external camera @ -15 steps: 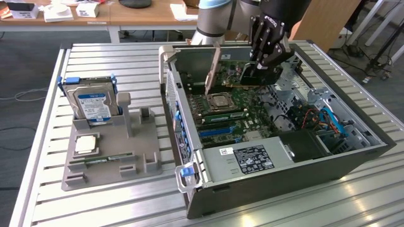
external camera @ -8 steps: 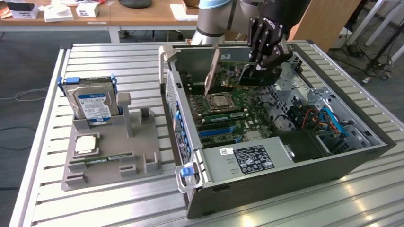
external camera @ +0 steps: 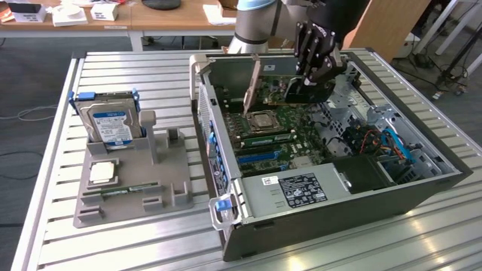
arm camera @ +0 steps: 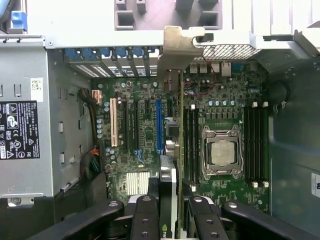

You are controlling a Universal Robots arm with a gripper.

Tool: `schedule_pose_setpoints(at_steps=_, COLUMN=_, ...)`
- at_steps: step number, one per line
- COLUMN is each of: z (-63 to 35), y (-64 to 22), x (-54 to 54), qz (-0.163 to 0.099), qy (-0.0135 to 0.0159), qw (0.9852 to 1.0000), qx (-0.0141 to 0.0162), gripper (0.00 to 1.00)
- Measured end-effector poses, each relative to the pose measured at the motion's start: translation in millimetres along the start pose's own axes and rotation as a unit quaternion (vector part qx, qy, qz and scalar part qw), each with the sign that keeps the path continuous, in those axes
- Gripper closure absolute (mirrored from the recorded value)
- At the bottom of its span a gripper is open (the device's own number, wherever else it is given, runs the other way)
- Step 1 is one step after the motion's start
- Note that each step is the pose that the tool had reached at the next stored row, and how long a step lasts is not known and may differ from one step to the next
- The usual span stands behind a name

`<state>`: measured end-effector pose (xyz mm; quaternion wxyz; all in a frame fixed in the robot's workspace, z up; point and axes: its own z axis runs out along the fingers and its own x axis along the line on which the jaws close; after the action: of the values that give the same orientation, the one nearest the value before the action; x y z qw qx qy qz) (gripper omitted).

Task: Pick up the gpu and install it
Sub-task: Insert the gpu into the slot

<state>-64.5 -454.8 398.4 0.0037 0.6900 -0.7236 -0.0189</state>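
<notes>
Jaws clamp the gpu (external camera: pixel 275 92) inside the case (external camera: pixel 339 210) on a slatted table (external camera: pixel 113 245), desks (external camera: pixel 169 20) behind

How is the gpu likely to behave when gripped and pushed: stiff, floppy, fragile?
Probably stiff: the gpu looks straight edge-on in the pincer. Likely fragile: thin circuit board with a dark cooler shroud. Standing on edge over the motherboard, it might tip if released.
</notes>
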Motion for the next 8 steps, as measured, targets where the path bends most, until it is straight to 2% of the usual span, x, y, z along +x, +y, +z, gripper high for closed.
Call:
schedule_pose_setpoints(at_steps=5, z=5.8, y=4.7, x=0.3, qz=0.000, qy=-0.0011, qw=1.0000, qx=0.0073, gripper=0.73)
schedule_pose_setpoints(at_steps=8, z=6.3, y=4.9, x=0.3, qz=0.000, qy=-0.0012, qw=1.0000, qx=0.0082, gripper=0.73)
